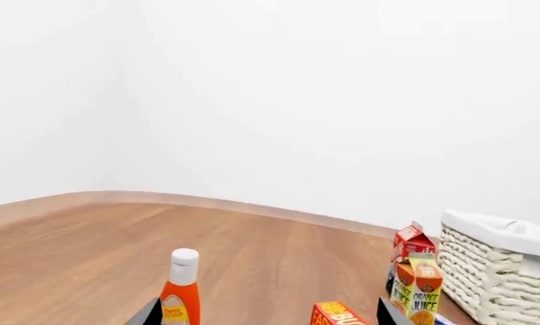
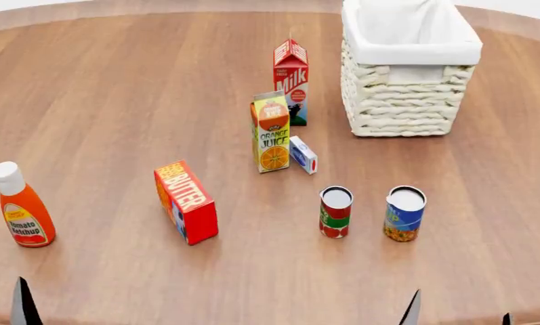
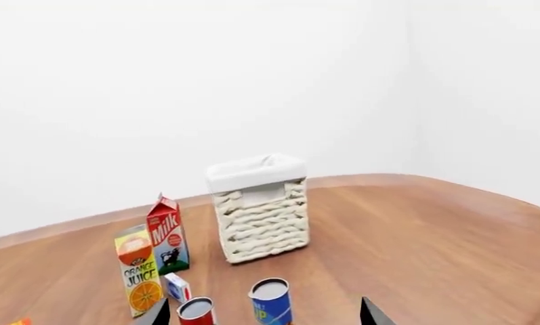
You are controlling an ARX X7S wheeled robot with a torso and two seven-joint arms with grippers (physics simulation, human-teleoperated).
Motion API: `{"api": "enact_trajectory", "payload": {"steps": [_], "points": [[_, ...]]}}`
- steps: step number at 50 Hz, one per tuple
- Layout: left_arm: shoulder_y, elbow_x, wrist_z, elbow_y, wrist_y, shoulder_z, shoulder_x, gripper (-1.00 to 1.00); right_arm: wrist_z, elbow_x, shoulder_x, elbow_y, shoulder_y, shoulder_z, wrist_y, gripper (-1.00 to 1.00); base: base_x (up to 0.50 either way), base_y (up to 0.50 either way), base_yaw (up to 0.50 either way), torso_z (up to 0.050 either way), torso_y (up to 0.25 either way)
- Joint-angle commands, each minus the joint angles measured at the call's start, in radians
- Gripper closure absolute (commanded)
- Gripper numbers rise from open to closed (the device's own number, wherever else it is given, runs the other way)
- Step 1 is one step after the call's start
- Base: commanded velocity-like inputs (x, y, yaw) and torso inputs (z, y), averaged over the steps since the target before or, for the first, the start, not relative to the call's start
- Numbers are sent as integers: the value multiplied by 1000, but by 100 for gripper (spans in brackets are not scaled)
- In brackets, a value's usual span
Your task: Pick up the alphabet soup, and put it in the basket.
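1. Reaching for the alphabet soup [image 2: 404, 214] is a job for your right arm: the can stands in the lower right of the head view, and the right end effector [image 2: 458, 313] shows only as dark fingertips at the bottom edge, just below and slightly right of it.
2. The can is upright, long axis vertical, pale top facing up. It sits beside the red-and-green can [image 2: 336, 212], near but apart, so come in from the near side or from above and stay off its neighbour.
3. In the right wrist view the blue can sits at the bottom centre, between the two fingertips of the right end effector, which are spread wide and hold nothing.
4. The left end effector [image 1: 267, 314] is also spread and empty; it looks out between the ketchup bottle [image 2: 20, 206] and the butter box [image 2: 186, 202], well apart from the soup.
5. The basket [image 2: 404, 101] stands at the upper right of the head view, straight beyond the can on the surface [image 2: 107, 95], so I judge the carry to be forward and up over the rim.
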Motion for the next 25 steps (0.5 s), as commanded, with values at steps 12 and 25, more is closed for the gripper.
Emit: {"api": "enact_trajectory", "payload": {"steps": [12,25], "points": [[4,-38,-30,7,25,-1,-21,-100,29,36,21,10,10,4,2,-100,0,-49,0,0,0],[7,-35,-39,6,31,18,-31,-100,42,32,31,10,11,-13,6,-100,0,-150,0,0,0]]}}
